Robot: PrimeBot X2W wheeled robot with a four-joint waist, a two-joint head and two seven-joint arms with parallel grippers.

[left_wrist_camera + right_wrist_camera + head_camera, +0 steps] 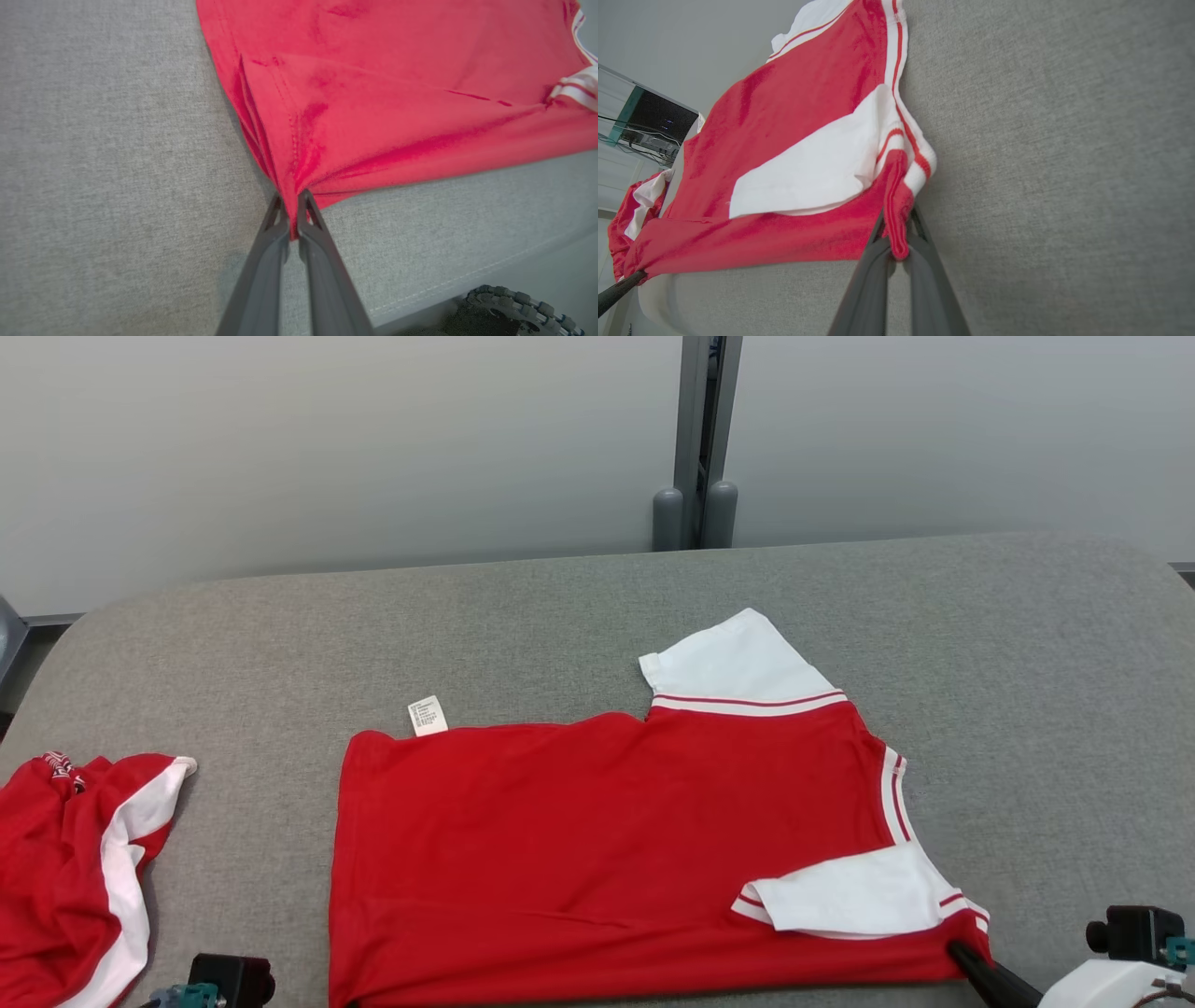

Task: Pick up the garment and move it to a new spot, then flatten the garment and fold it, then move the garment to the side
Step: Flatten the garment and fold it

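The garment [597, 840] is a red T-shirt with white sleeves, spread mostly flat on the grey table [560, 616], one white sleeve folded over its near right part. In the left wrist view my left gripper [292, 203] is shut on the garment [373, 102] at its near left hem corner, and the cloth bunches into folds at the fingertips. My right gripper [899, 221] is shut on the near right corner of the garment [784, 121], by the red-striped white trim. That gripper's dark finger [971, 971] meets the corner in the head view.
A second red and white garment [75, 868] lies crumpled at the table's left end. The table's front edge [467, 275] runs just behind both grippers, with a wheel [514, 303] of the robot's base below it. A grey post [695, 439] stands behind the table.
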